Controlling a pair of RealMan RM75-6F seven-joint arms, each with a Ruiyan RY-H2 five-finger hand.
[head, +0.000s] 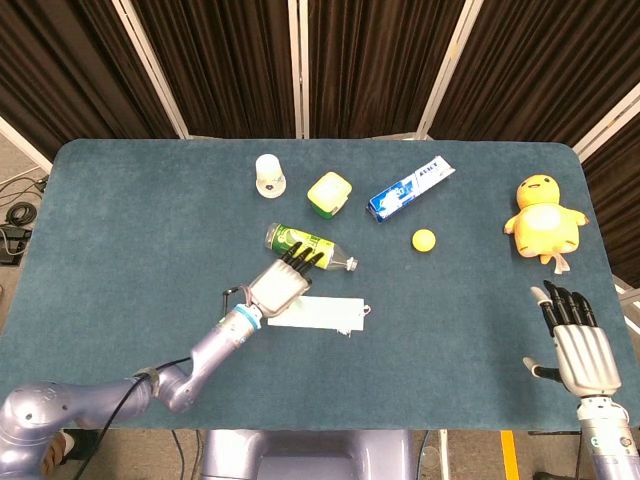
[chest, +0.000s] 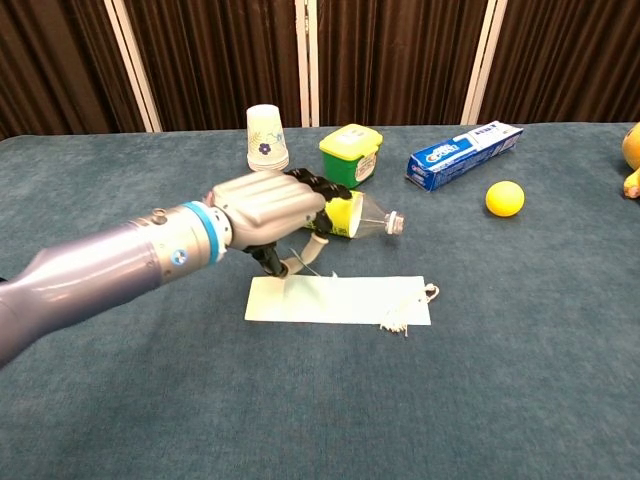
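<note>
My left hand (head: 280, 283) hovers palm down with its fingers apart, holding a thin pale-blue object. Its fingertips (head: 303, 259) reach over the body of a green-labelled plastic bottle (head: 318, 250) lying on its side. In the chest view the left hand (chest: 270, 210) hides the bottle's (chest: 350, 213) base and sits just above the left end of a flat white cloth pouch (chest: 345, 299). The pouch (head: 325, 313) lies in front of the bottle. At the near right edge of the table my right hand (head: 580, 340) hovers flat with fingers straight, nothing near it.
On the blue table (head: 120, 230) behind the bottle stand an upturned paper cup (head: 268, 172) and a green-and-yellow tub (head: 329, 193). A toothpaste box (head: 411, 187), a yellow ball (head: 424, 239) and a yellow plush chick (head: 543, 217) lie to the right.
</note>
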